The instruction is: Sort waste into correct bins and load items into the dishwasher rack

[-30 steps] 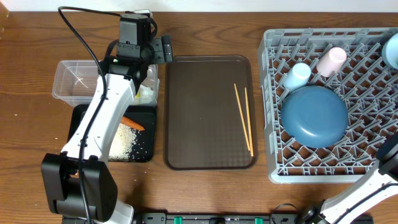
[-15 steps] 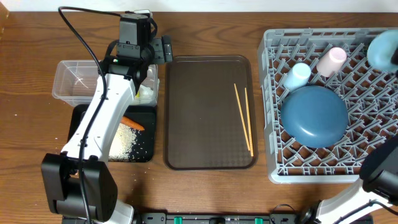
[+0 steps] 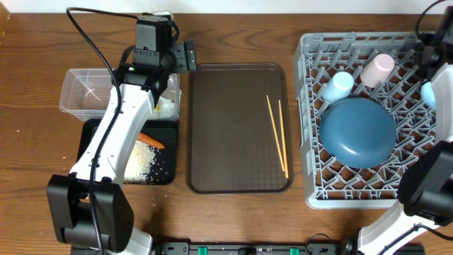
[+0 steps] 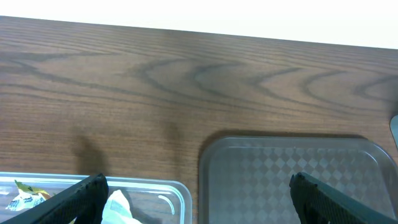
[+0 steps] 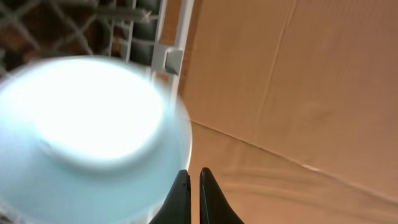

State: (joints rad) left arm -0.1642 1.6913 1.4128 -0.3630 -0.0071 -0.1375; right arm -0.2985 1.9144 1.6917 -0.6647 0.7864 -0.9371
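Note:
My right gripper (image 5: 189, 177) is shut on nothing, beside the white bowl (image 5: 87, 130), pale blue inside, over the right edge of the grey dishwasher rack (image 3: 354, 191). From above only a sliver of the bowl (image 3: 427, 93) shows beside the arm. The dark blue plate (image 3: 357, 131), light blue cup (image 3: 338, 86) and pinkish cup (image 3: 377, 69) are in the rack. Two chopsticks (image 3: 277, 134) lie on the brown tray (image 3: 226, 142). My left gripper (image 3: 170, 62) stands open and empty above the clear tub's (image 3: 85, 92) back right corner.
White crumpled paper (image 4: 118, 208) and a silver-yellow wrapper (image 4: 22, 198) lie in the clear tub. The black tray (image 3: 166, 173) in front of it holds a carrot (image 3: 150, 140) and rice (image 3: 141, 161). A brown cardboard surface (image 5: 298, 93) stands beyond the rack.
The right arm has moved the bowl from the rack's far right corner inward and toward the front, along the rack's right edge. The left arm has not moved.

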